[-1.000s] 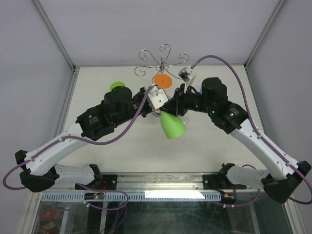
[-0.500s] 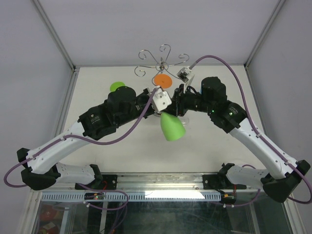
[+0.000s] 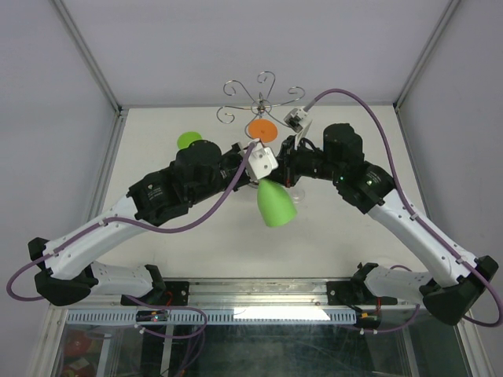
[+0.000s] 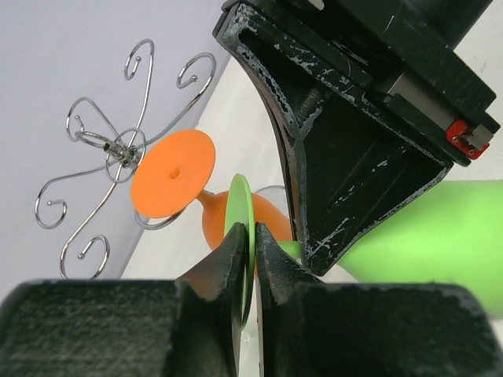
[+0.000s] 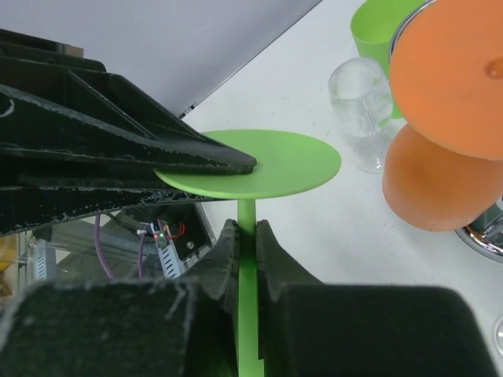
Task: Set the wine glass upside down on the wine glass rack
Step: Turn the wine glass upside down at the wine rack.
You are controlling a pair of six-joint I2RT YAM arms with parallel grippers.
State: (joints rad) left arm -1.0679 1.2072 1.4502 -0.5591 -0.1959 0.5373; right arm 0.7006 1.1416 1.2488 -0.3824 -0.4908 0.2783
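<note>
A green wine glass hangs in the air between both arms, its bowl (image 3: 275, 204) pointing toward the near edge. My left gripper (image 4: 251, 232) is shut on the rim of its round foot (image 4: 238, 200). My right gripper (image 5: 246, 229) is shut on its stem (image 5: 247, 216), just under the foot (image 5: 271, 161). The chrome wine glass rack (image 3: 262, 98) stands at the back; its scroll arms (image 4: 118, 149) show in the left wrist view. An orange glass (image 3: 262, 130) hangs upside down on it, foot (image 4: 173, 173) up.
A second green glass (image 3: 189, 140) stands at the back left, also in the right wrist view (image 5: 377, 23). A clear glass (image 5: 361, 90) stands upright on the table beside the orange glass's bowl (image 5: 436, 184). The rack's chrome base (image 5: 489, 236) is at the right edge of the right wrist view.
My left gripper has stayed closed on the glass's foot. The green bowl has barely moved. The right arm has barely moved.
</note>
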